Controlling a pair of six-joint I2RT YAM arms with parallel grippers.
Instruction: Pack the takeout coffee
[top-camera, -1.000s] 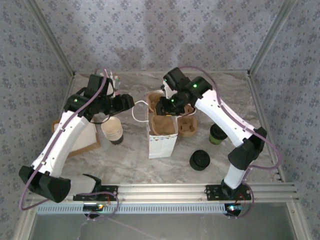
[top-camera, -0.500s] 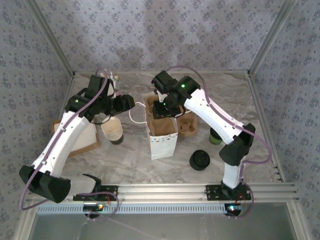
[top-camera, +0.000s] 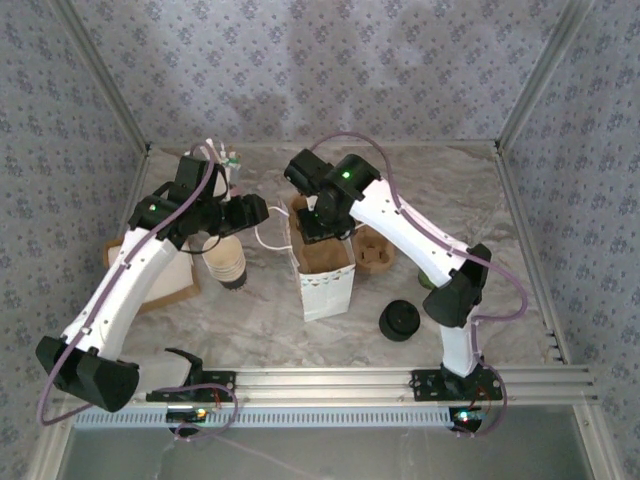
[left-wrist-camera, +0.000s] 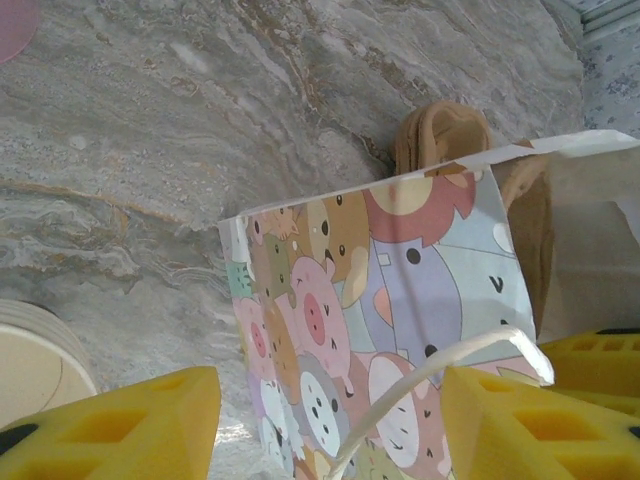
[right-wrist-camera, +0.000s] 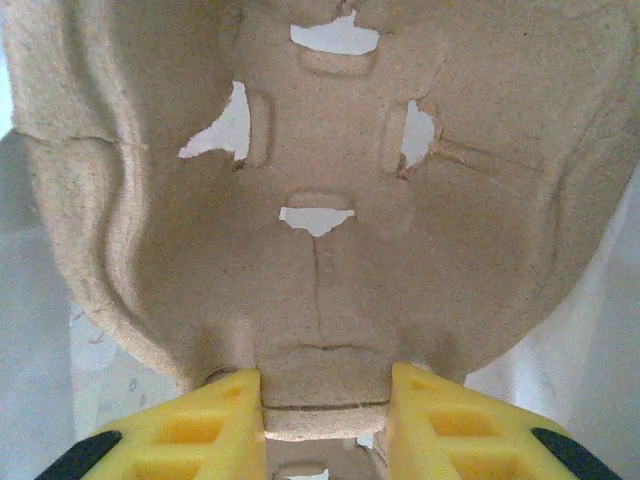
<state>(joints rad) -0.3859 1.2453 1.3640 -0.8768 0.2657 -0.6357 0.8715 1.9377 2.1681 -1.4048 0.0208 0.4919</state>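
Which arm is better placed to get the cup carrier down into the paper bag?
Right. The right gripper clamps the pulp carrier over the open bag; the left gripper stands open at the bag's handle.

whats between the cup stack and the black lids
the bag stands on the table between the cup stack and the lids; the top view shows it
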